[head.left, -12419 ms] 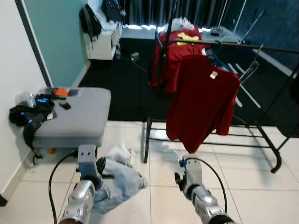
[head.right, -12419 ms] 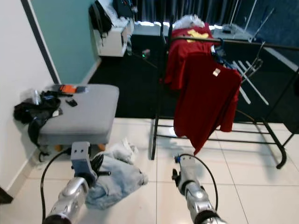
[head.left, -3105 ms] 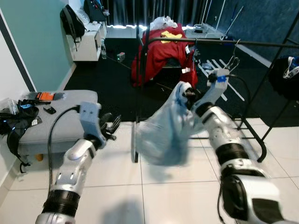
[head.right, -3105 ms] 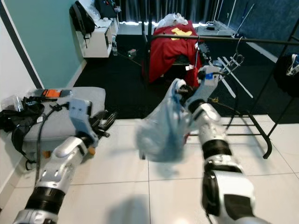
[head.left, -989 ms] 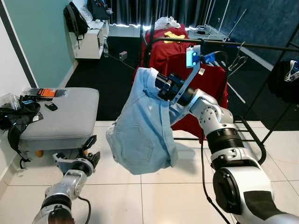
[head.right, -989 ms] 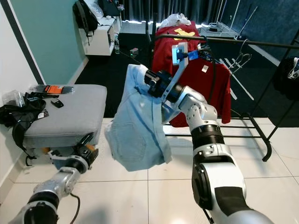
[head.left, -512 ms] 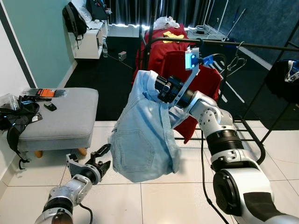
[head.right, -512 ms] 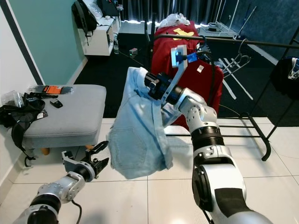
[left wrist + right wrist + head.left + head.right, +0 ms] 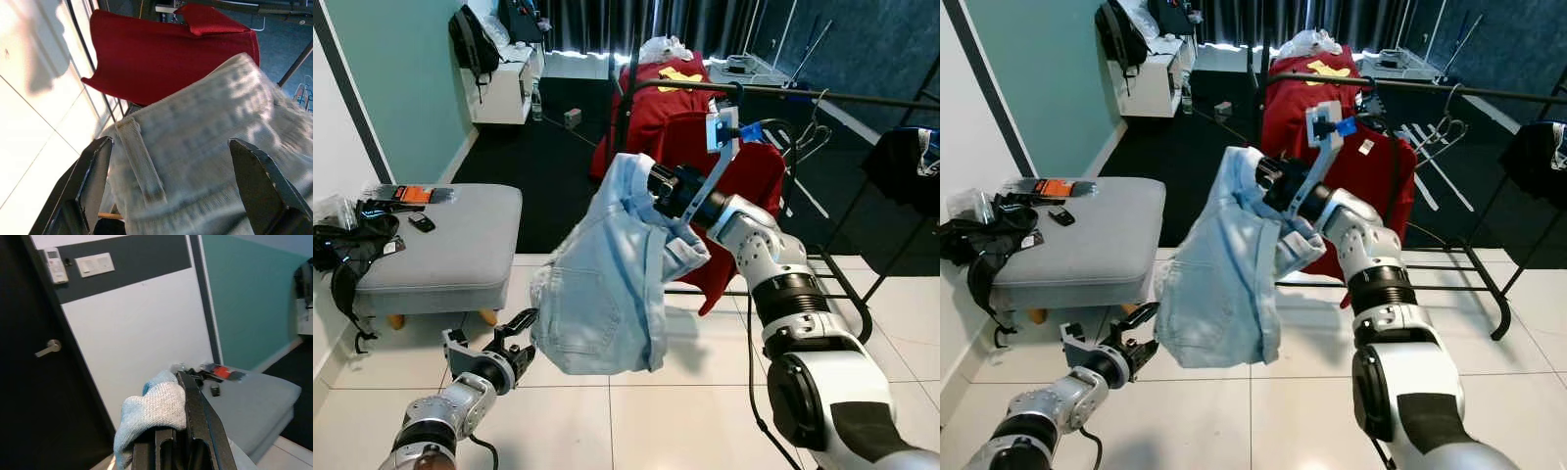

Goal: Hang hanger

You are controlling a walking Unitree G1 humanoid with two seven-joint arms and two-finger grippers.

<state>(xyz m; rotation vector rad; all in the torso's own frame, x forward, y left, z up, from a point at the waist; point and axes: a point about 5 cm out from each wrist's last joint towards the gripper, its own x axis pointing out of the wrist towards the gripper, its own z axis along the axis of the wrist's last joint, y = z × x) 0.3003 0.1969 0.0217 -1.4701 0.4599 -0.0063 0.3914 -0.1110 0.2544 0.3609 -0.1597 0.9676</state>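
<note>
My right gripper (image 9: 659, 186) is raised in front of the black clothes rail (image 9: 822, 95), shut on the top of a light blue denim garment (image 9: 602, 294) that hangs from it in folds. In the right wrist view its fingers (image 9: 193, 421) pinch the denim (image 9: 154, 413). My left gripper (image 9: 516, 338) is low, by the garment's lower left edge, and open. In the left wrist view its fingers (image 9: 93, 176) stand wide apart with the denim (image 9: 195, 156) just beyond them. A red shirt (image 9: 749, 176) hangs on the rail behind, beside empty wire hangers (image 9: 811, 132).
A grey ottoman (image 9: 440, 245) with small items stands at the left, a black bag (image 9: 342, 250) on its near end. The rack's base bars (image 9: 847, 313) cross the white tiles at the right. A dark garment (image 9: 906, 162) hangs at the rail's far right.
My right gripper has carried the denim well up off the floor, toward the rail. My left gripper has stayed low and open near the garment's hem.
</note>
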